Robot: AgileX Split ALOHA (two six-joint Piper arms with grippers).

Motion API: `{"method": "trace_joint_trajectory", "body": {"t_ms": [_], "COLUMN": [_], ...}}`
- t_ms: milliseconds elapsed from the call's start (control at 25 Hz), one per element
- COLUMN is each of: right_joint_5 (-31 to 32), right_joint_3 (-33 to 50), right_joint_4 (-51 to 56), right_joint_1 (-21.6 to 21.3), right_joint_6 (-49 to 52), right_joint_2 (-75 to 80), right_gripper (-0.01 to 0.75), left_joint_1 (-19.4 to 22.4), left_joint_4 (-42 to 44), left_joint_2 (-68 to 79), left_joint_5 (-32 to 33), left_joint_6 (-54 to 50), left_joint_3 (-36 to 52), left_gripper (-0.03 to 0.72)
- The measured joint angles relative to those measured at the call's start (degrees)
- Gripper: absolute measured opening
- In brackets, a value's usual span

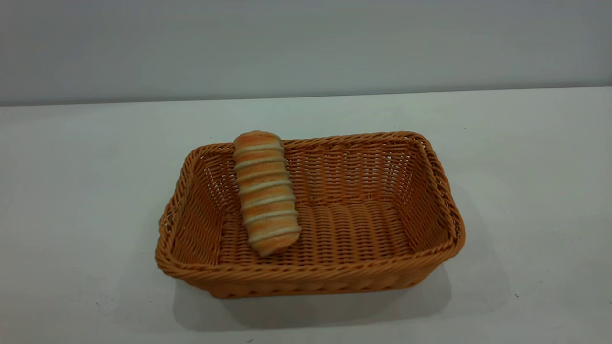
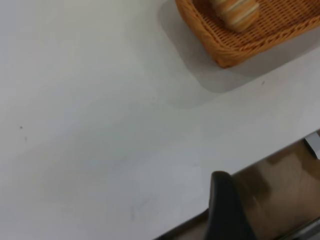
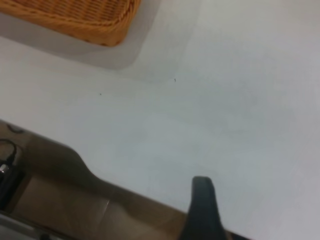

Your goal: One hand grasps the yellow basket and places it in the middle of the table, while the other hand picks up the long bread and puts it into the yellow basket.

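now long bread (image 1: 264,192) leans on yellow basket (image 1: 430,157) rim.

Left gripper (image 2: 227,210) moving at table edge, right gripper (image 3: 202,210) parked there

Bread in basket at frame centre.
The yellow basket (image 1: 382,210) sat on the white desk (image 1: 71,200); the striped long bread (image 1: 264,191) leaned inside, upper end on its far rim.
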Motion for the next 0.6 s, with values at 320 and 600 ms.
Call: {"method": "trace_joint_trajectory", "body": {"t_ms": [320,600], "right_joint_5": [0.0,0.0], "right_joint_3": [0.0,0.0], "right_joint_4": [0.0,0.0], "right_joint_1": [0.0,0.0], "right_joint_6": [0.0,2.44], "right_joint_2": [0.0,0.0], "right_gripper": [0.589,0.589], "left_joint_1": [0.0,0.0], "left_joint_4": [0.67,0.67], "left_joint_2": [-2.28,-2.28], "left_joint_5": [-0.42,-0.53], "left_joint_6": [-0.31,-0.31], "left_joint_3": [1.28,1.29], "left_gripper": [0.526,0.526]}}
